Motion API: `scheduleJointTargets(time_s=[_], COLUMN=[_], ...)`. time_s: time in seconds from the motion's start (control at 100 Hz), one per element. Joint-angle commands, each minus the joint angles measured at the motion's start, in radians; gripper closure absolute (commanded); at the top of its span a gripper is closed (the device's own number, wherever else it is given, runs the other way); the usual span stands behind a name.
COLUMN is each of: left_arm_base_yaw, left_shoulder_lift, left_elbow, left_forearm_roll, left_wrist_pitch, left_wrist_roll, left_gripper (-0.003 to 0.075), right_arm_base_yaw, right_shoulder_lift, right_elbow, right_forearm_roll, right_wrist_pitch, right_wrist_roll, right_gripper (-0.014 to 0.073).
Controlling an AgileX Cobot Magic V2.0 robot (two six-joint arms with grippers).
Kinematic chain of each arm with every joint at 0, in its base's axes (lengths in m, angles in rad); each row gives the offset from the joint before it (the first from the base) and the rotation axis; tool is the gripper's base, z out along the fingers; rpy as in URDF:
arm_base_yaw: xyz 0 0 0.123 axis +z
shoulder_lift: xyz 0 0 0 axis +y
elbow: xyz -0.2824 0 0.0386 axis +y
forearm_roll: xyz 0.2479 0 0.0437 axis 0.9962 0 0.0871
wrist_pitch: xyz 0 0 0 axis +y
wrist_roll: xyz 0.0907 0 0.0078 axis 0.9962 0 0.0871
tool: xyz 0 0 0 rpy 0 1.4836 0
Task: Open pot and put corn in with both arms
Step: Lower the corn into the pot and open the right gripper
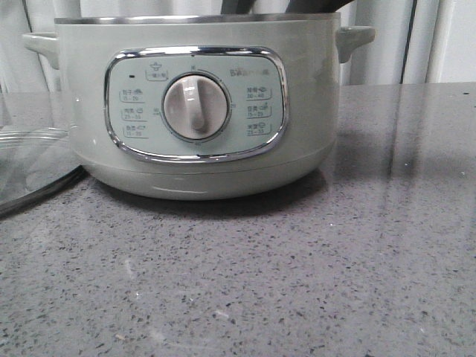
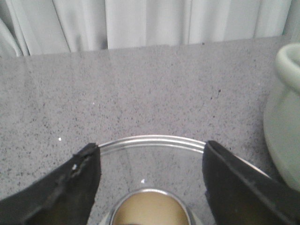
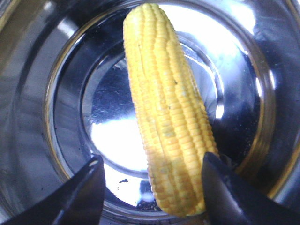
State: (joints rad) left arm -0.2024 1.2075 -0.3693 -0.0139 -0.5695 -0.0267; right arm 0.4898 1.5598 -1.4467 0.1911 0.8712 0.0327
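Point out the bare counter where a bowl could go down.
Bare grey counter runs along the front of the pot and off to its right. More lies between the glass lid and the curtain. The pot's left side is crowded by that lid and a black cord.

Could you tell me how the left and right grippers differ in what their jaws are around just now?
The left gripper sits over the glass lid, which lies on the grey counter beside the pot. The right gripper is inside the pot's shiny steel bowl, with the corn lying between its jaws. Both have their jaws spread open, gripping nothing.
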Motion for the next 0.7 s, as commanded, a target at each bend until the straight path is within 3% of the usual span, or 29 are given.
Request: scheduleJointTargets(time_s=[0.0,0.15,0.44,0.52,0.69], left_arm_base_yaw=[-0.01,-0.01,-0.01,-0.01,-0.01], left_shoulder_lift=[-0.058,-0.155,-0.415,-0.492,-0.648], left_elbow=[-0.028,-0.028,-0.028,-0.028,-0.028], left_forearm_roll=[-0.002,-0.002,-0.002,-0.002,-0.002], left_wrist_pitch=[-0.085,-0.078,0.055,0.08,0.147], left_wrist_roll=[-0.01,-0.01,-0.01,-0.01,-0.01], left_gripper=[0.0314,0.0372,0.0675,0.0741,0.0741], right_arm_base_yaw=[0.001,0.001,0.001,0.001,0.001], right_shoulder_lift=[-0.037,-0.044,-0.123,-0.156,-0.258], right_elbow=[-0.037,-0.037,-0.037,-0.034,0.008], right_forearm_roll=[0.008,0.003,-0.057,-0.086,-0.122], right_wrist_pitch=[-0.052,-0.041,-0.026,-0.009,-0.041], right_wrist_roll=[-0.009,-0.009,-0.009,-0.009,-0.009], right_gripper=[0.0209,0.0239,0.0664,0.0657,0.0657])
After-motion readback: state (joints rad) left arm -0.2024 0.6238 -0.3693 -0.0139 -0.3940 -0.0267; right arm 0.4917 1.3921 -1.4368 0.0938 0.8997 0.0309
